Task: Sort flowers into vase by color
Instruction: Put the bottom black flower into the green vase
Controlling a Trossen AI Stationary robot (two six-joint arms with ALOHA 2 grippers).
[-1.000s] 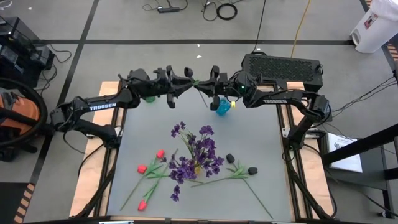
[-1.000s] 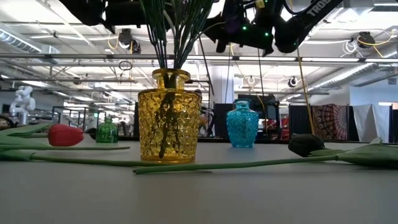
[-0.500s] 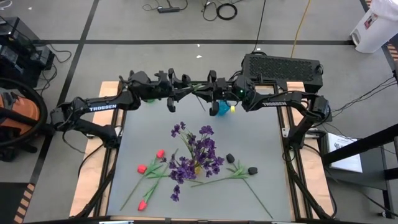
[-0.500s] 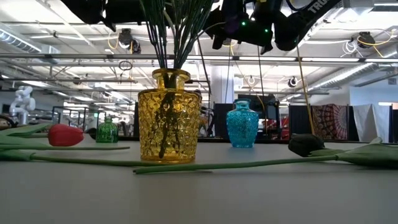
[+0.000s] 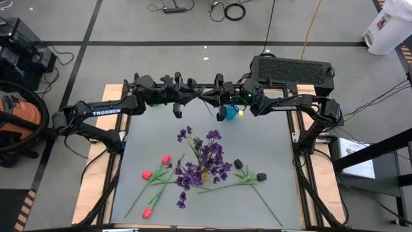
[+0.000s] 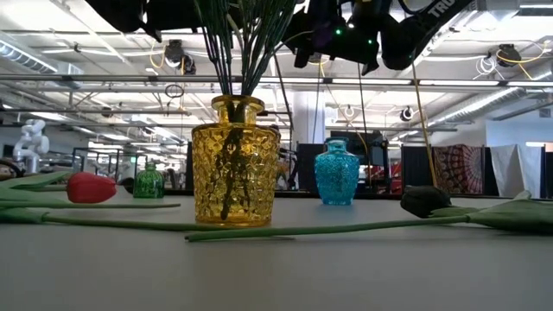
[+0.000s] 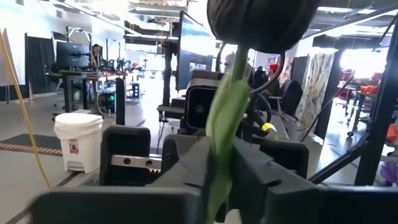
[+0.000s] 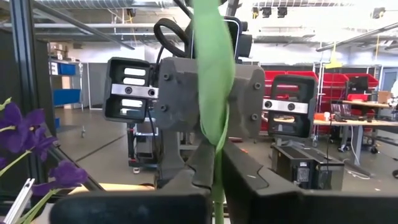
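Both arms meet at the far edge of the table, held high above it. The left gripper (image 5: 190,90) and the right gripper (image 5: 215,88) face each other, and a single black-headed flower (image 7: 264,22) runs between them. In the left wrist view its green stem passes up between that gripper's fingers (image 7: 186,168), which press on it, with the dark bloom at the stem's end. In the right wrist view the same stem and a long leaf (image 8: 212,81) sit pinched between that gripper's fingers (image 8: 249,180). So both grippers look clamped on the one flower, though the exact contact is hard to make out from above. From overhead the stem slants from between the two grippers toward the near edge.

Just below the right gripper stands a small blue vase (image 5: 230,113), and a green vase (image 6: 149,182) sits near the far left edge. In the middle of the table a yellow glass vase (image 6: 235,173) holds the purple sprays (image 5: 203,158). Three red tulips (image 5: 154,175) lie flat to its left, stems pointing different ways. Two more black-headed blooms (image 5: 248,173) lie to its right, their stems trailing toward the near edge.
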